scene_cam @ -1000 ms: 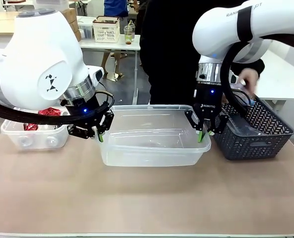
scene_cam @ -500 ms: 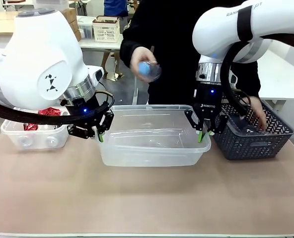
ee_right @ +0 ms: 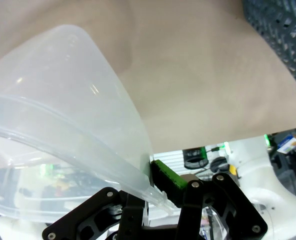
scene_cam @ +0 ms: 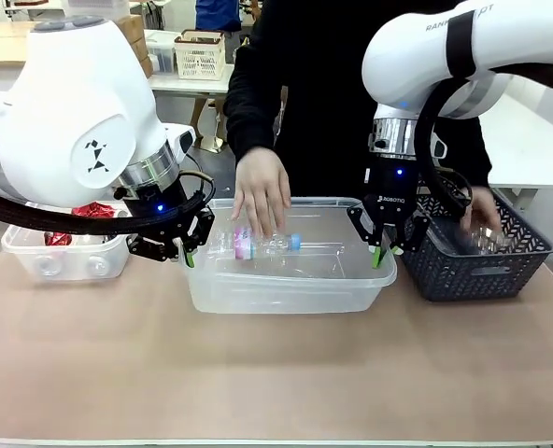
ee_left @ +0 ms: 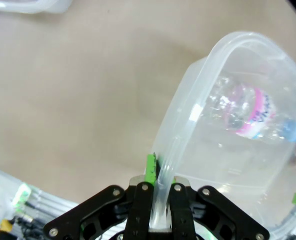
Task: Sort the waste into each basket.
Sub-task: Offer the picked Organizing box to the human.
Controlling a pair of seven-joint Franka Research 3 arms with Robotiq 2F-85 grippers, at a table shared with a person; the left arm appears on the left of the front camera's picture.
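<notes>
- Your left tool [scene_cam: 185, 250] is clamped on the left rim of the middle clear tub [scene_cam: 286, 289]; the left wrist view shows its fingers [ee_left: 143, 200] closed tight on the rolled edge.
- Your right tool [scene_cam: 379, 250] grips the same tub's right rim, fingers pinched onto the plastic lip in the right wrist view.
- Inside that tub, a clear bottle [scene_cam: 262, 245] with pink label and blue cap lies on its side, under the person's hand [scene_cam: 261, 194].
- Left of the middle tub, a second clear tub [scene_cam: 62, 257] holds red cans [scene_cam: 92, 211].
- Right of the middle tub, the person's other hand [scene_cam: 485, 213] reaches into the dark lattice basket [scene_cam: 477, 252].
- The two outer containers stand on the tabletop [scene_cam: 276, 373]; the middle tub is held above it.
</notes>
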